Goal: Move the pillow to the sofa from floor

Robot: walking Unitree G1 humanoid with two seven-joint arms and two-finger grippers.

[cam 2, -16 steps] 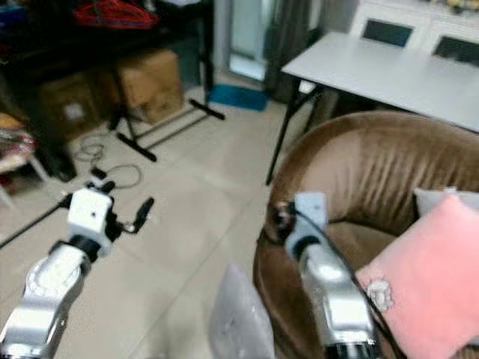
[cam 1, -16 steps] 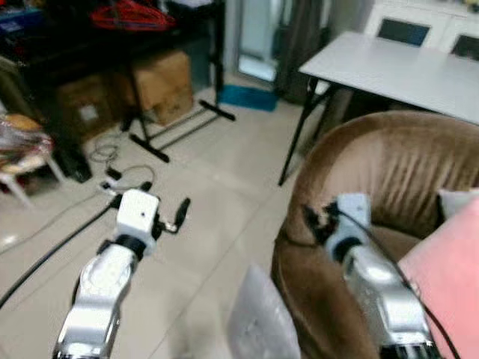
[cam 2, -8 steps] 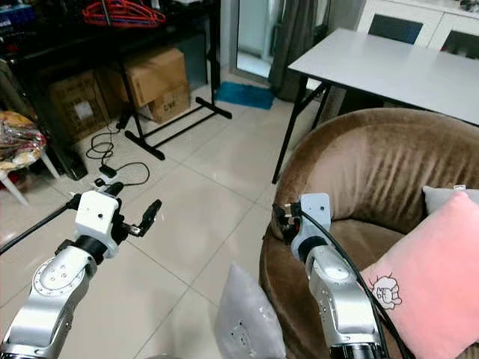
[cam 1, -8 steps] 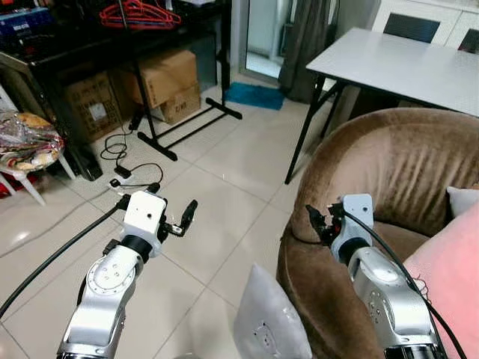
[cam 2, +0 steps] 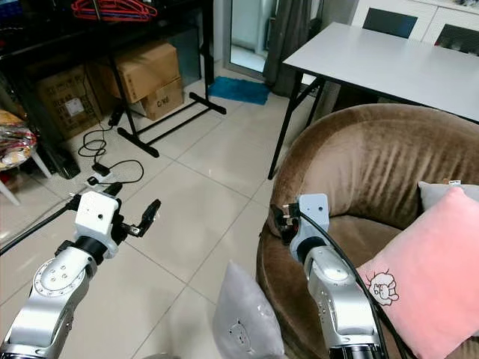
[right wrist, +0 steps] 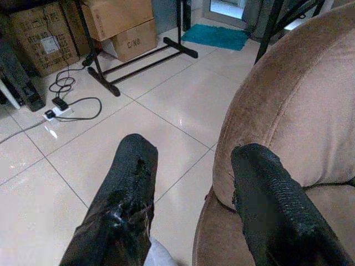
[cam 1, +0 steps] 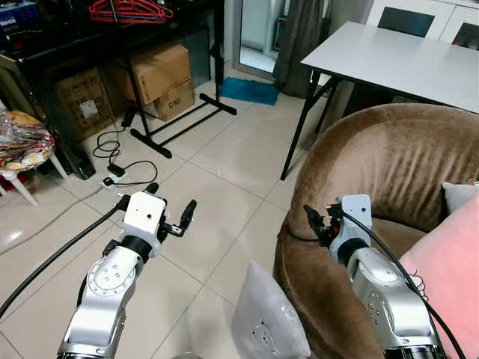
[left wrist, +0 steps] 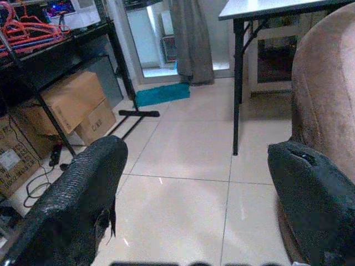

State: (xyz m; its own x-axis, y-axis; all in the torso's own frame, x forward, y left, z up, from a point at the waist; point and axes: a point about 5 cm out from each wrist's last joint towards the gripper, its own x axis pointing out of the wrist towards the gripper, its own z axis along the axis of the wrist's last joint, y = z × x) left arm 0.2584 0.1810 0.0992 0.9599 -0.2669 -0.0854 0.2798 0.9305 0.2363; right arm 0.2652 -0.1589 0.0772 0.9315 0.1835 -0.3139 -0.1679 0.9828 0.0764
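Grey pillow (cam 1: 266, 325) on floor (cam 1: 217, 187) against brown sofa (cam 1: 389, 164), below and between left pincer (cam 1: 183, 217) and right pincer (cam 1: 313, 223), both spread, empty, pink cushion (cam 2: 426, 269) on sofa seat

white table (cam 1: 397, 60) | cardboard boxes (cam 1: 153, 75) | teal mat (cam 1: 251, 91) | red hangers (cam 1: 127, 10)

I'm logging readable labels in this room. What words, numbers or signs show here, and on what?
"C/NO": on the small cardboard box by the rack foot, as far as it reads.
Several rows of dark print on the large box: too blurred to read.
White sticker on that box: too small to read.
Pink pillow: a cartoon face, no words.
Grey pillow on the floor: a faint motif, no words.
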